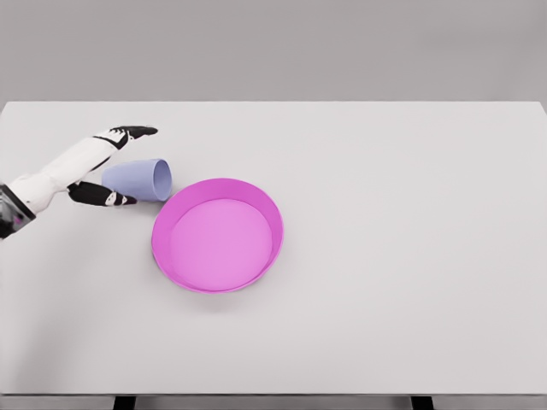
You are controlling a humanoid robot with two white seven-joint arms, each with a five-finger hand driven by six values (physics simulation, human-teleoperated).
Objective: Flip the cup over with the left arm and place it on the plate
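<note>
- We record a white table [410, 256] whose top fills nearly the whole head view, from the left edge to the right.
- We note its surface is matte, uniform and unmarked, with an even finish.
- We see the far edge as a straight horizontal line high in the picture.
- Behind it we observe a plain grey wall [342, 47], without seams or fixtures.
- At the bottom edge we find two dark table supports [125, 402], one left and one right, under the near rim.
- We judge the light soft and diffuse.
</note>
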